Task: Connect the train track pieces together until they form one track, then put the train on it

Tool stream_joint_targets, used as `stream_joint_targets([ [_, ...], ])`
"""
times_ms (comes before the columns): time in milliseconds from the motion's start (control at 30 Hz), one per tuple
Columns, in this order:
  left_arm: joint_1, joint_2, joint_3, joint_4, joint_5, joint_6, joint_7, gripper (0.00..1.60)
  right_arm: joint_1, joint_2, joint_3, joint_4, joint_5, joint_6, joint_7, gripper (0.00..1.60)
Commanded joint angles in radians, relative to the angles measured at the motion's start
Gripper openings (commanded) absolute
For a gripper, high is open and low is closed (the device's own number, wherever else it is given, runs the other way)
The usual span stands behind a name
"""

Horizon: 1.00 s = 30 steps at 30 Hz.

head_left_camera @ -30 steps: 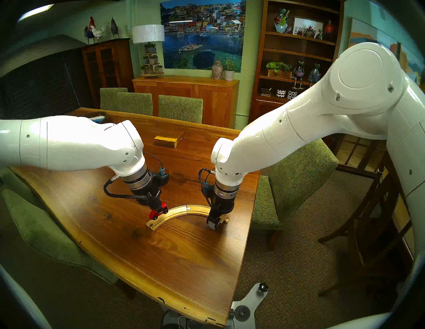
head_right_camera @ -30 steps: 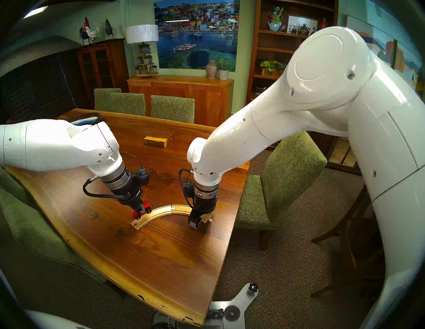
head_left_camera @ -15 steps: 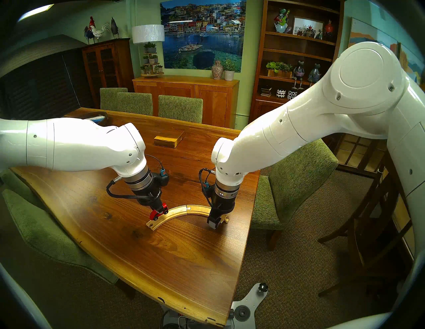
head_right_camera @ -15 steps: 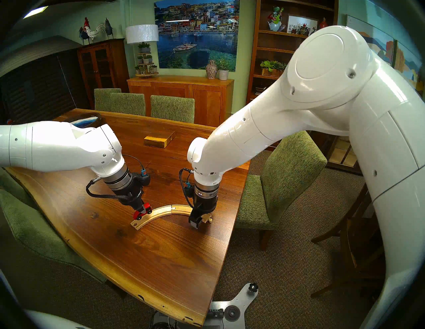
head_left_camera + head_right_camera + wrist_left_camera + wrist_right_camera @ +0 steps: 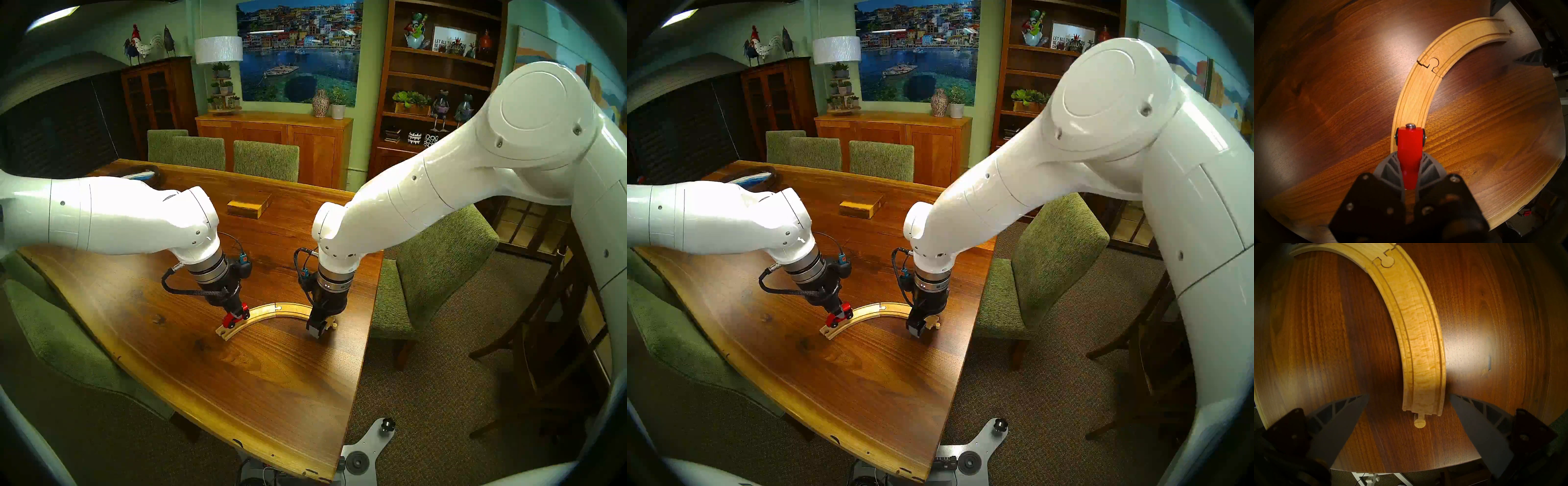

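Near desk edge: the dark brown wooden desk [image 5: 258,390] is bare on the side closest to the robot.
Track: the pale-wood curved track [image 5: 268,314], two grooved pieces joined at a peg-and-hole seam, lies flat on the desk between the two arms; the joining step is judged done.
Train: the small glossy red toy train [image 5: 1409,144] is held over the left end of the track, roughly in line with the grooves; it seems to be at or just above the wood.
Left pincer: the left pincer [image 5: 1409,173] is clamped on the red train, pointing straight down.
Right pincer: the right pincer [image 5: 1407,412] is spread wide with nothing in it, one finger on each side of the track's peg end and apart from it.
Far desk: a rectangular wooden block [image 5: 249,207] lies well apart, behind the track.
Risk: if the train is released with its wheels off the grooves, it could sit askew or tip off the track.
Risk: a sideways push while lowering could slide the track or open the seam, since nothing holds it down.
Hidden: the train's wheels and underside are covered by its body and the fingers, so contact with the grooves cannot be told.
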Motion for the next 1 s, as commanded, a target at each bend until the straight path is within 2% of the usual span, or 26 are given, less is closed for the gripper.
stream_joint_targets([
  [0, -0.008, -0.019, -0.013, 0.019, 0.004, -0.005, -0.007, 0.0, 0.023, 0.006, 0.005, 0.015, -0.001, 0.0, 0.0, 1.6],
  [933, 0.003, -0.021, -0.017, 0.027, 0.014, -0.005, -0.018, 0.0, 0.019, 0.008, 0.009, 0.014, 0.0, -0.002, -0.005, 1.6],
  [967, 0.003, -0.021, -0.016, 0.027, 0.014, -0.005, -0.018, 0.06, 0.019, 0.008, 0.01, 0.013, 0.0, -0.002, -0.006, 1.6],
])
